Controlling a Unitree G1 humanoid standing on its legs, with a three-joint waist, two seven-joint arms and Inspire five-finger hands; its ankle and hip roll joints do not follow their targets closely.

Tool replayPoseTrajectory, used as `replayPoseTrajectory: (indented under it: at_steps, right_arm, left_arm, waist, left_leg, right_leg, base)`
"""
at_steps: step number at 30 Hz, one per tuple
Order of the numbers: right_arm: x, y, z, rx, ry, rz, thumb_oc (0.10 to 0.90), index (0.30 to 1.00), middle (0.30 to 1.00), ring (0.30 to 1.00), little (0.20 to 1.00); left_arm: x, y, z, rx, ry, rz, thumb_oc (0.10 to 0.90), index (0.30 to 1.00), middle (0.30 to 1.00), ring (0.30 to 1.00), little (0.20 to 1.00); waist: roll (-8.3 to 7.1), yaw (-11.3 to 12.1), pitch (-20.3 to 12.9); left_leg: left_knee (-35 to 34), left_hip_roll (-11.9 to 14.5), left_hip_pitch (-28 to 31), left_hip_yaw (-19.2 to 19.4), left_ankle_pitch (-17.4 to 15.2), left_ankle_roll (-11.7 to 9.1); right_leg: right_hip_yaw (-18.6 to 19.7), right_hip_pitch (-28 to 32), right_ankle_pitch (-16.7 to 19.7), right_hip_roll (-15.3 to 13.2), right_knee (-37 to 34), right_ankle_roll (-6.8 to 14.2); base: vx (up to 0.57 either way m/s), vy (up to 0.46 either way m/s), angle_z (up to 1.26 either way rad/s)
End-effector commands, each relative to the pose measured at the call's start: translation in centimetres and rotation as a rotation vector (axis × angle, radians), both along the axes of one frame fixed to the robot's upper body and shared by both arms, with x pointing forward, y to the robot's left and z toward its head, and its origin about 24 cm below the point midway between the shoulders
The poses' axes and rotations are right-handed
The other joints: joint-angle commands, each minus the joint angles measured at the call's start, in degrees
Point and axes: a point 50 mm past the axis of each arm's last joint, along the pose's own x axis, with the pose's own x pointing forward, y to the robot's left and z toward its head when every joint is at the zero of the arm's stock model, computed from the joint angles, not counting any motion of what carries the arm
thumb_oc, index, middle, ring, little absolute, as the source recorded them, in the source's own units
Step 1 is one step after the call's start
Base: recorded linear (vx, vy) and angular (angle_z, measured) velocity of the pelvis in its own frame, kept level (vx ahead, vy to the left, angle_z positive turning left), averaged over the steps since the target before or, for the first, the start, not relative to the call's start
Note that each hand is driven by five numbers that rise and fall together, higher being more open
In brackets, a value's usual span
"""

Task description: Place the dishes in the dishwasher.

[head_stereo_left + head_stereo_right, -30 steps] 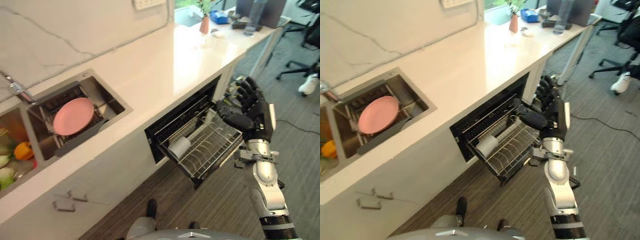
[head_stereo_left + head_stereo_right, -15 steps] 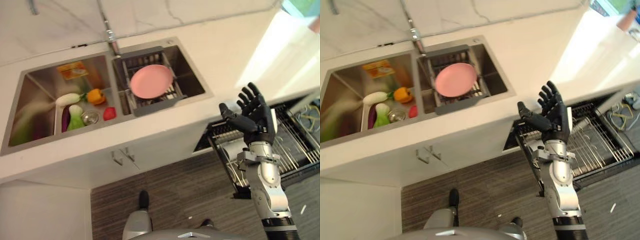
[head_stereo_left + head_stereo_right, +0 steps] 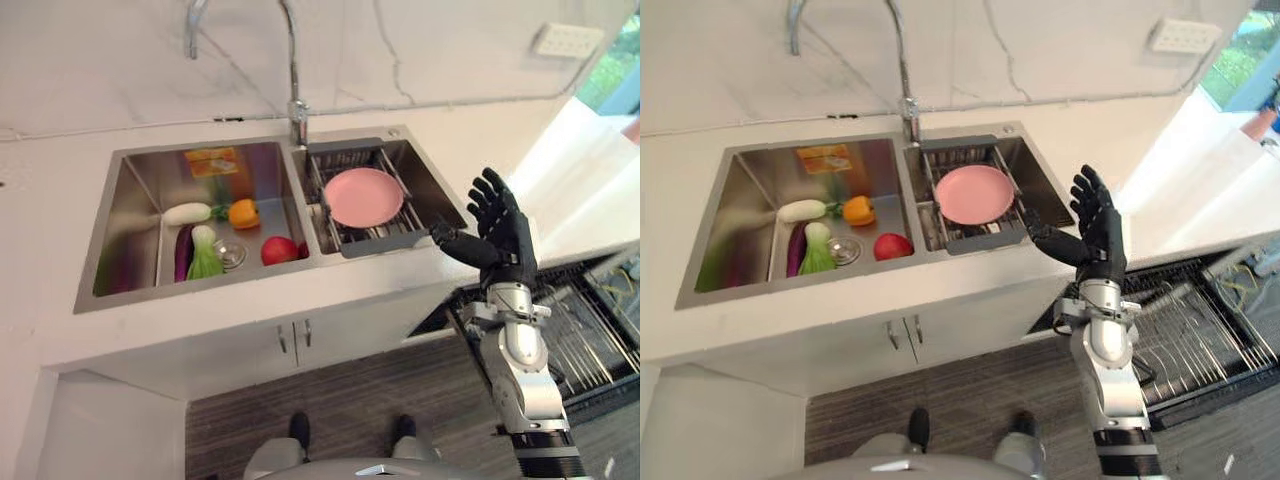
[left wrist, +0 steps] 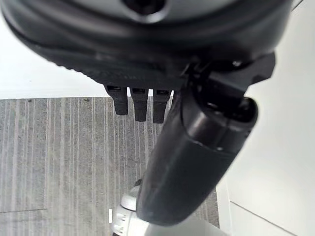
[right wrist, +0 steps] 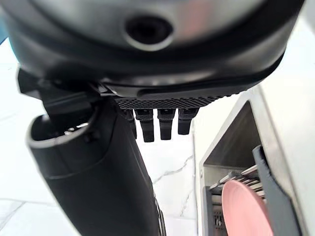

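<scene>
Status: nothing loaded in this moment. The plate, pink, lies flat in the drainer basket in the sink's right basin, upper middle of the frame. It is untouched.

My right hand is raised at centre right, fingers straight and spread, thumb pointing toward the basket, holding nothing. It is near the basket's right corner but not touching it or the plate. My left hand hangs down over the floor; fingers relaxed and straight, nothing in it.

The dishwasher rack is pulled out at the lower right edge of the frame, below the counter. Most of its wire shows bare; I cannot tell what sits further in.

Left to do, as I judge it: reach over the counter edge, grasp the plate, carry it right and down, stand it between the rack's tines.

Surroundings: left basin holds vegetables, namely a white radish, an orange pepper, an aubergine, greens and a tomato. The faucet stands just behind the basket.

Obstacles: basket rim and faucet crowd the approach; a flat plate gives little edge to grip.
</scene>
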Motion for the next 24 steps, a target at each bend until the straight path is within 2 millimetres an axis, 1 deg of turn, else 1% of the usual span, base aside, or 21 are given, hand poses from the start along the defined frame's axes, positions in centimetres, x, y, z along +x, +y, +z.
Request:
replayPoseTrajectory:
  at_steps: [1, 2, 5, 6, 7, 9, 10, 12, 13, 14, 15, 16, 17, 18, 19, 22, 24]
  right_arm:
    - [0.8, -0.6, 6.9, -0.271, -0.272, 0.058, 0.8, 0.9, 0.9, 0.9, 0.9]
    - [0.9, -0.6, 6.9, -0.272, -0.272, 0.058, 0.8, 0.9, 0.9, 0.9, 0.9]
    - [1.3, -0.3, 7.2, -0.396, -0.254, 0.098, 0.8, 0.9, 0.9, 0.9, 0.9]
    - [1.7, -0.1, 7.4, -0.464, -0.253, 0.113, 0.8, 0.9, 0.9, 0.9, 0.9]
    - [1.7, -0.1, 7.4, -0.464, -0.253, 0.113, 0.8, 0.9, 0.9, 0.9, 0.9]
    - [2.2, -0.3, 7.7, -0.575, -0.241, 0.108, 0.8, 0.9, 0.9, 0.9, 0.9]
    - [2.2, -0.3, 7.7, -0.576, -0.241, 0.108, 0.8, 0.9, 0.9, 0.9, 0.9]
    - [2.7, -0.8, 7.7, -0.671, -0.211, 0.094, 0.8, 0.9, 0.9, 0.9, 0.9]
    - [2.7, -0.8, 7.7, -0.671, -0.212, 0.094, 0.8, 0.9, 0.9, 0.9, 0.9]
    - [3.2, -1.3, 8.2, -0.76, -0.202, 0.078, 0.8, 0.9, 0.9, 0.9, 0.9]
    - [3.5, -1.4, 8.4, -0.803, -0.194, 0.075, 0.8, 0.9, 0.9, 0.9, 0.9]
    - [3.5, -1.4, 8.4, -0.804, -0.195, 0.075, 0.8, 0.9, 0.9, 0.9, 0.9]
    - [3.8, -1.5, 8.6, -0.849, -0.192, 0.075, 0.8, 0.9, 0.9, 0.9, 0.9]
    - [4.3, -1.8, 8.8, -0.933, -0.171, 0.079, 0.8, 0.9, 0.9, 0.9, 0.9]
    - [4.4, -1.8, 8.8, -0.934, -0.172, 0.08, 0.8, 0.9, 0.9, 0.9, 0.9]
    - [5.2, -1.9, 9.0, -1.031, -0.139, 0.102, 0.8, 0.9, 0.9, 0.9, 0.9]
    - [5.7, -1.6, 9.0, -1.085, -0.129, 0.125, 0.8, 0.9, 0.9, 0.9, 0.9]
  left_arm:
    - [-0.8, -2.0, -0.5, -0.054, 0.039, -0.051, 0.8, 0.9, 0.9, 0.9, 0.9]
    - [-0.9, -2.0, -0.5, -0.055, 0.04, -0.051, 0.8, 0.9, 0.9, 0.9, 0.9]
    - [-0.8, -2.6, -0.6, -0.079, 0.044, -0.112, 0.8, 0.9, 0.9, 0.9, 0.9]
    - [-1.0, -2.9, -0.7, -0.091, 0.05, -0.132, 0.8, 0.9, 0.9, 0.9, 0.9]
    - [-1.0, -2.9, -0.7, -0.091, 0.05, -0.132, 0.8, 0.9, 0.9, 0.9, 0.9]
    - [-1.4, -2.8, -0.7, -0.095, 0.06, -0.14, 0.8, 0.9, 0.9, 0.9, 0.9]
    - [-1.4, -2.9, -0.7, -0.095, 0.06, -0.139, 0.8, 0.9, 0.9, 0.9, 0.9]
    - [-1.8, -2.6, -0.7, -0.089, 0.073, -0.133, 0.8, 0.9, 0.9, 0.9, 0.9]
    - [-1.8, -2.6, -0.7, -0.089, 0.073, -0.133, 0.8, 0.9, 0.9, 0.9, 0.9]
    - [-2.4, -2.2, -0.6, -0.081, 0.093, -0.143, 0.8, 0.9, 0.9, 0.9, 0.9]
    - [-2.5, -2.1, -0.6, -0.078, 0.098, -0.149, 0.8, 0.9, 0.9, 0.9, 0.9]
    - [-2.5, -2.2, -0.6, -0.079, 0.097, -0.148, 0.8, 0.9, 0.9, 0.9, 0.9]
    - [-2.7, -2.0, -0.6, -0.074, 0.103, -0.151, 0.8, 0.9, 0.9, 0.9, 0.9]
    - [-3.0, -1.6, -0.5, -0.062, 0.116, -0.153, 0.8, 0.9, 0.9, 0.9, 0.9]
    - [-3.0, -1.6, -0.5, -0.063, 0.115, -0.152, 0.8, 0.9, 0.9, 0.9, 0.9]
    - [-3.1, -1.2, -0.4, -0.058, 0.123, -0.173, 0.8, 0.9, 0.9, 0.9, 0.9]
    - [-3.1, -1.1, -0.4, -0.055, 0.129, -0.19, 0.8, 0.9, 0.9, 0.9, 0.9]
  waist:
    - [2.25, 1.48, -2.87]
    - [2.35, 1.41, -2.86]
    - [1.89, 1.75, -3.34]
    - [2.14, 1.86, -3.61]
    - [2.16, 1.85, -3.61]
    - [2.15, 2.24, -3.94]
    - [2.21, 2.18, -3.89]
    - [2.28, 2.45, -3.98]
    - [2.3, 2.44, -3.97]
    - [2.38, 2.69, -4.14]
    - [2.49, 2.76, -4.16]
    - [2.55, 2.72, -4.12]
    - [2.6, 2.8, -4.12]
    - [2.6, 3.09, -4.2]
    - [2.66, 3.01, -4.19]
    - [2.67, 3.22, -4.25]
    - [2.75, 3.23, -4.22]
  left_leg:
    - [-2.12, 7.16, 3.19, -4.2, -5.02, -6.53]
    - [-2.12, 7.26, 3.24, -4.26, -5.06, -6.58]
    - [-2.12, 8.85, 3.37, -4.49, -4.87, -7.62]
    - [-2.12, 9.86, 3.28, -4.35, -4.67, -8.34]
    - [-2.12, 9.87, 3.27, -4.36, -4.68, -8.35]
    - [-2.12, 10.53, 3.42, -4.09, -4.59, -9.0]
    - [-2.12, 10.55, 3.46, -4.11, -4.61, -9.01]
    - [-2.12, 10.82, 3.6, -3.91, -4.56, -9.35]
    - [-2.12, 10.82, 3.61, -3.92, -4.56, -9.35]
    - [-2.12, 10.94, 3.75, -3.9, -4.64, -9.45]
    - [-2.12, 11.01, 3.83, -3.85, -4.66, -9.49]
    - [-2.12, 11.02, 3.84, -3.84, -4.67, -9.5]
    - [-2.12, 11.06, 3.88, -3.85, -4.66, -9.52]
    - [-2.12, 11.05, 3.82, -4.01, -4.57, -9.61]
    - [-2.12, 11.06, 3.81, -4.02, -4.57, -9.61]
    - [-2.12, 10.96, 3.58, -4.42, -4.45, -9.75]
    - [-2.12, 10.9, 3.33, -4.69, -4.38, -9.77]
  right_leg:
    - [-3.63, 4.42, -1.43, 1.88, -2.96, 0.43]
    - [-3.74, 4.65, -1.3, 2.01, -3.25, 0.4]
    - [-4.08, 6.23, -1.44, 3.53, -5.51, -0.04]
    - [-4.68, 6.61, -1.86, 4.3, -6.47, -0.25]
    - [-4.69, 6.6, -1.86, 4.31, -6.47, -0.26]
    - [-5.32, 7.28, -2.59, 4.69, -6.47, -0.46]
    - [-5.34, 7.33, -2.6, 4.72, -6.47, -0.47]
    - [-5.6, 7.73, -2.66, 4.85, -6.47, -0.62]
    - [-5.61, 7.73, -2.66, 4.85, -6.47, -0.62]
    - [-5.72, 7.99, -2.89, 4.92, -6.47, -0.71]
    - [-5.81, 8.07, -2.95, 4.95, -6.47, -0.71]
    - [-5.8, 8.07, -2.95, 4.96, -6.47, -0.71]
    - [-5.81, 8.15, -3.01, 5.0, -6.47, -0.71]
    - [-5.91, 8.19, -3.03, 5.04, -6.47, -0.74]
    - [-5.91, 8.19, -3.03, 5.05, -6.47, -0.74]
    - [-5.85, 8.17, -3.11, 5.16, -6.47, -0.78]
    - [-5.74, 7.99, -3.22, 5.18, -6.47, -0.8]
  base:
    - [0.11, -0.166, 0.33]
    - [0.11, -0.169, 0.18]
    - [0.06, -0.145, 0.05]
    - [0.03, -0.116, -0.06]
    - [0.03, -0.107, -0.08]
    - [0.04, -0.077, -0.08]
    - [0.04, -0.064, -0.06]
    - [0.05, -0.047, -0.06]
    - [0.05, -0.046, -0.06]
    - [0.03, -0.031, -0.06]
    - [0.03, -0.031, -0.04]
    - [0.0, 0.0, 0.0]
    - [0.0, 0.0, 0.0]
    - [0.0, 0.0, 0.0]
    - [0.0, 0.0, 0.0]
    - [0.0, 0.0, 0.0]
    - [0.01, -0.011, 0.03]
